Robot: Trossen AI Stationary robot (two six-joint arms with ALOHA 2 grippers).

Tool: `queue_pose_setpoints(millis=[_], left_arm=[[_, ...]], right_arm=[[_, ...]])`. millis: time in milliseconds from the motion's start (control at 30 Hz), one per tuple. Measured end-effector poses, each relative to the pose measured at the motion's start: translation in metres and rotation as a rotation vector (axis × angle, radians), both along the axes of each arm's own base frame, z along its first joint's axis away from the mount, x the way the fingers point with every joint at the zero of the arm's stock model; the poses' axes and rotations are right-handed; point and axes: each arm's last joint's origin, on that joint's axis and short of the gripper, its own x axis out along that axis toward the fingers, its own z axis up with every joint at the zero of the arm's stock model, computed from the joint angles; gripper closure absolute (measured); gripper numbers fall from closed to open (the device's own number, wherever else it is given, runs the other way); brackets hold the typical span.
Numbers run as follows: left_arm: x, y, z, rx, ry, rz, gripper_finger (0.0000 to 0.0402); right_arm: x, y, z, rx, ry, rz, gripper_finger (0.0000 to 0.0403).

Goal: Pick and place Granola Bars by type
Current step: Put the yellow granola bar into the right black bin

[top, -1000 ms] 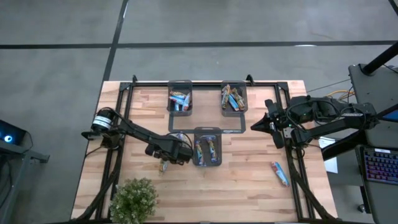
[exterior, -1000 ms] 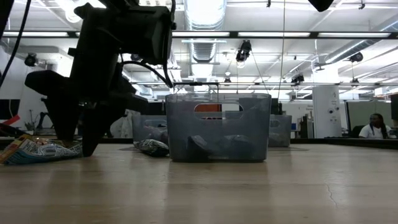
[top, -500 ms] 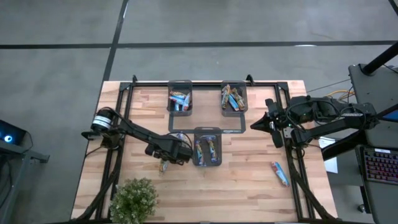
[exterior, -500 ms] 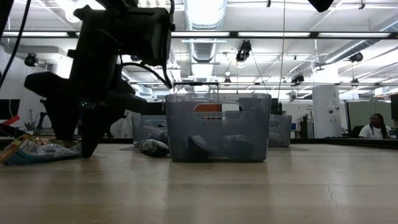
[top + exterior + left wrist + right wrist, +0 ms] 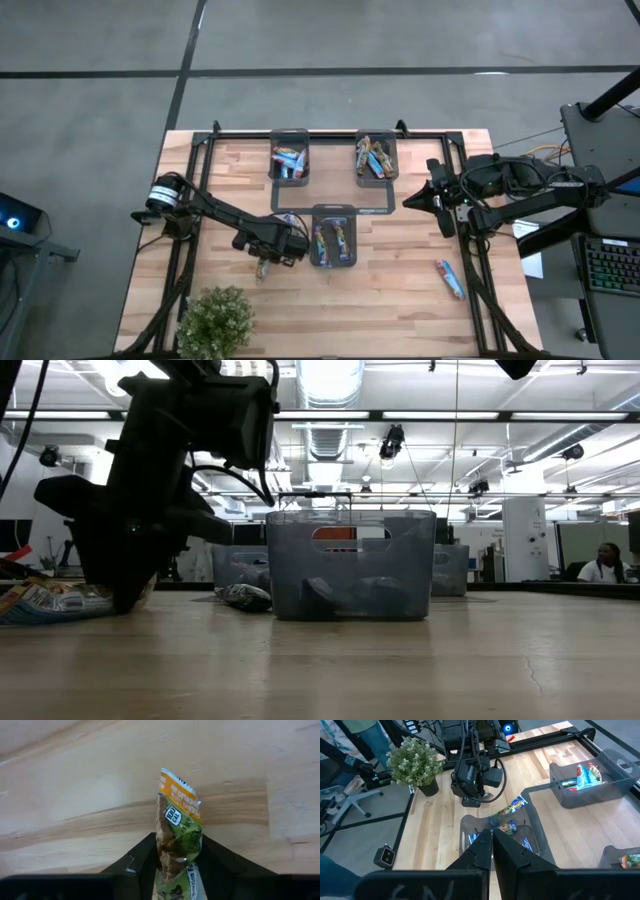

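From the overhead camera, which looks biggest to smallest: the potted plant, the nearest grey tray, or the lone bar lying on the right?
1. Potted plant
2. Nearest grey tray
3. Lone bar

All sit on the table, so camera distance barely skews this.

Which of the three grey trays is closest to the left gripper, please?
The single near tray, set apart from the back pair; the left gripper sits just beside it, closing around a granola bar.
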Motion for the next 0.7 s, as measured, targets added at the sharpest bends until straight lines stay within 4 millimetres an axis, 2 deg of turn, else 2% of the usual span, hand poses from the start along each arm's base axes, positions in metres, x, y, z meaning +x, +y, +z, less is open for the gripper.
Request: queue_pose_setpoints(millis=[467,700], left_arm=[[-0.001,-0.0005,-0.0006,-0.027,0.014,-0.03,0.0328],[-0.0015,0.0001,0.001,-0.032,0.023,-0.077,0.0332]], right_arm=[[0.0,-0.0003,-0.0001,-0.006,0.0,-0.008,0.0394],[0.0001,-0.0007,0.0,-0.014,-0.001,-0.021,0.0394]])
